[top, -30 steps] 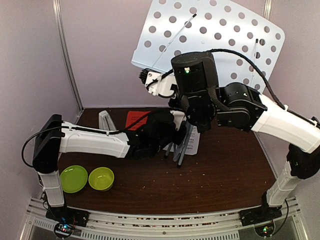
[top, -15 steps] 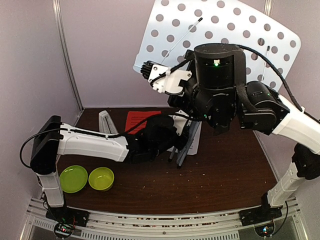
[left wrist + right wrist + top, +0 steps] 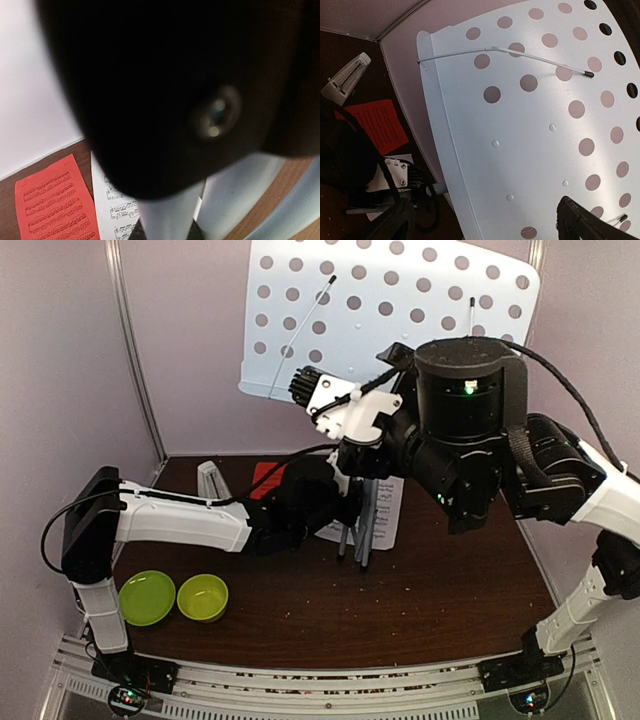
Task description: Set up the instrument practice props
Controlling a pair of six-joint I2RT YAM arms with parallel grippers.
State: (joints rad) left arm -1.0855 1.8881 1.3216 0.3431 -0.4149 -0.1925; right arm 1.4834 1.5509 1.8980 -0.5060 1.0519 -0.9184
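The music stand's white perforated desk [image 3: 400, 310] rises at the back and fills the right wrist view [image 3: 530, 125]. Its grey-white legs [image 3: 360, 535] stand close together on the white music sheet [image 3: 388, 512]. My left gripper [image 3: 340, 498] is low at the stand's pole and shut on it. Up close, the left wrist view shows a dark blur and the pale tubes [image 3: 165, 220]. My right gripper [image 3: 375, 370] is open in front of the desk, its fingers wide apart and holding nothing. The red music sheet [image 3: 268, 478] and the pyramid metronome [image 3: 210, 480] are at the back left.
Two lime-green bowls [image 3: 146, 597] [image 3: 203, 597] sit side by side at the front left near the left arm's base. Pale walls close in the brown table on the left, back and right. The bulky right arm hangs over the table's middle and right.
The right gripper opened and let go of the desk. The desk swung up and to the left to a more level tilt. The right arm moved rightward; the left arm barely moved.
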